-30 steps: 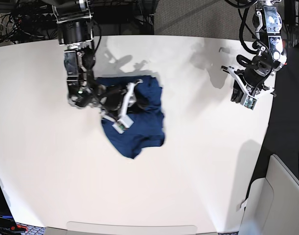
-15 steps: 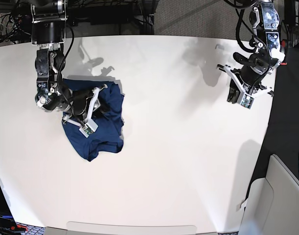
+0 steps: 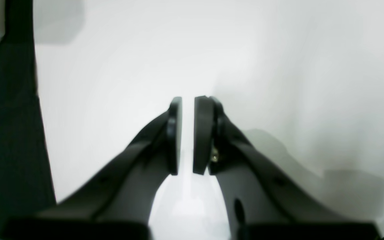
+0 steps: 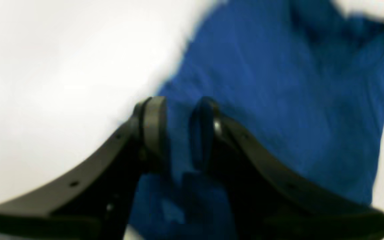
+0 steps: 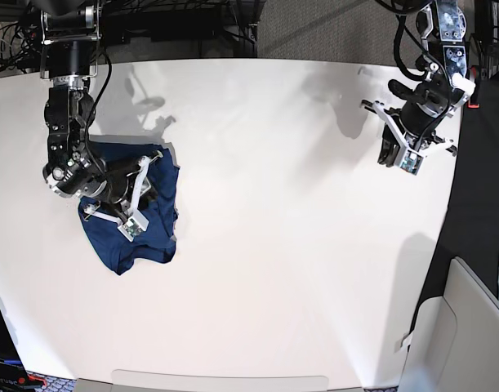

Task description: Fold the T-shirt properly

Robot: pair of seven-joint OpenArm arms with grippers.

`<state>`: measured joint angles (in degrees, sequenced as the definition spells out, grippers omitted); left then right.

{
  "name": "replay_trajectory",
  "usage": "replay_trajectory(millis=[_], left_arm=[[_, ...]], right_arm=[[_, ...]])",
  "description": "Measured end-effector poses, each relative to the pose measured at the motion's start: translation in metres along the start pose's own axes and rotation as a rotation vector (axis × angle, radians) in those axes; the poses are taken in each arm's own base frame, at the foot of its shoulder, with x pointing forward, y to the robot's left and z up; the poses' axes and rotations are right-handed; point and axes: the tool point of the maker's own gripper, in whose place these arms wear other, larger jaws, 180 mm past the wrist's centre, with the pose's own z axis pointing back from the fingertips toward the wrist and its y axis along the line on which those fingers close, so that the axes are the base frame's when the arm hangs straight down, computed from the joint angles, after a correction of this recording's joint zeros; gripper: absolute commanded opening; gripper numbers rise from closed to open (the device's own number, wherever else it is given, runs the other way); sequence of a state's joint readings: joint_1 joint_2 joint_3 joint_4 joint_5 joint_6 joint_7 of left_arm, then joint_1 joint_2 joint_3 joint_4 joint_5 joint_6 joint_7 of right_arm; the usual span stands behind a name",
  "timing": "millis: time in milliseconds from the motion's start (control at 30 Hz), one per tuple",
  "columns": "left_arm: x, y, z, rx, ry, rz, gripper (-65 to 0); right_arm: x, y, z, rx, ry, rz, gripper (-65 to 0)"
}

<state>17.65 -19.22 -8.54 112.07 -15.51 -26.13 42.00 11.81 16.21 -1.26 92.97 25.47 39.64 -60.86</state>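
Observation:
The dark navy T-shirt (image 5: 155, 216) lies bunched in a crumpled heap near the left side of the white table (image 5: 274, 269). My right gripper (image 5: 148, 196) sits on top of it. In the right wrist view the right gripper (image 4: 178, 133) is part open on a fold of the blue T-shirt (image 4: 278, 100), with fabric between its fingers. My left gripper (image 5: 398, 155) hovers over bare table at the far right, away from the shirt. In the left wrist view the left gripper (image 3: 187, 133) is empty, with its jaws nearly touching.
The table's right edge (image 5: 453, 180) runs just past my left gripper, with dark floor beyond. A grey-white box (image 5: 470, 327) stands off the lower right corner. Cables lie behind the table's back edge (image 5: 192, 24).
My right gripper has dragged the T-shirt leftward across the table, from the middle-left to near the left side. My left gripper has shifted slightly toward the back.

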Motion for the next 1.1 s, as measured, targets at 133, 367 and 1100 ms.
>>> replay_trajectory(millis=[133,367,1100], left_arm=[[0.001,-0.008,0.01,-0.009,-0.008,-0.016,-60.0],[-0.028,-0.014,0.031,-0.011,0.057,0.0,-60.2],[-0.174,-0.064,0.138,0.028,0.456,0.249,-65.0]], right_arm=[[0.019,0.031,0.024,0.078,-0.068,0.028,-48.7],[-0.032,0.057,0.063,0.051,-0.009,-0.021,-48.7],[-0.198,0.131,0.177,0.204,0.268,-0.486,-61.5]])
